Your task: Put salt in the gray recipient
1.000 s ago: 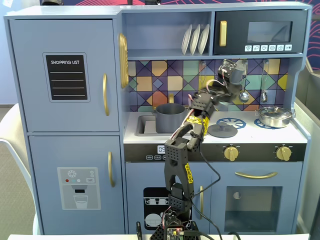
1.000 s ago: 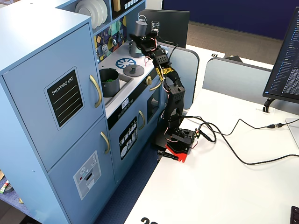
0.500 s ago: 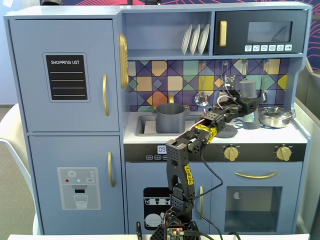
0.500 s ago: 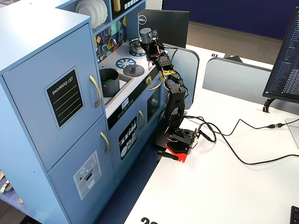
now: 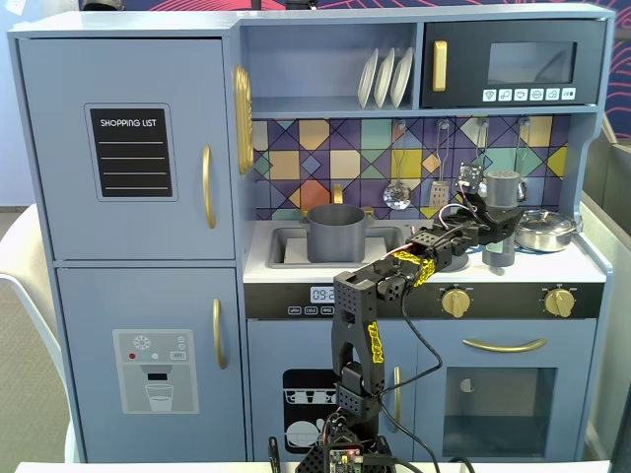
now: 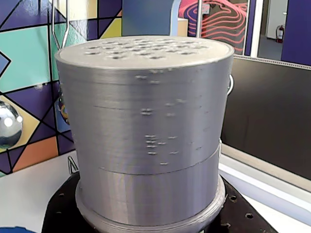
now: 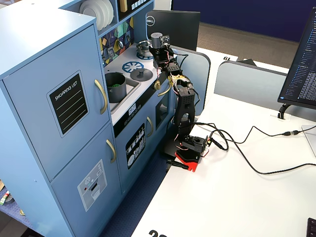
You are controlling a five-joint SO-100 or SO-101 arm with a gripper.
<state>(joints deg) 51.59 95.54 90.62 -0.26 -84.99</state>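
The salt (image 5: 501,217) is stood upright on the worktop (image 5: 582,264), well right of the gray recipient (image 5: 336,233). The fingers' hold cannot be told. It must next be let go there, and the gripper drawn back.

- A blue toy kitchen (image 5: 128,158) filled the frame, its backsplash (image 5: 325,158) tiled in coloured diamonds.
- White plates (image 5: 386,77) stood on the upper shelf.
- A white desk (image 7: 237,192) spread lower right in a fixed view, a dark monitor (image 7: 175,24) behind.
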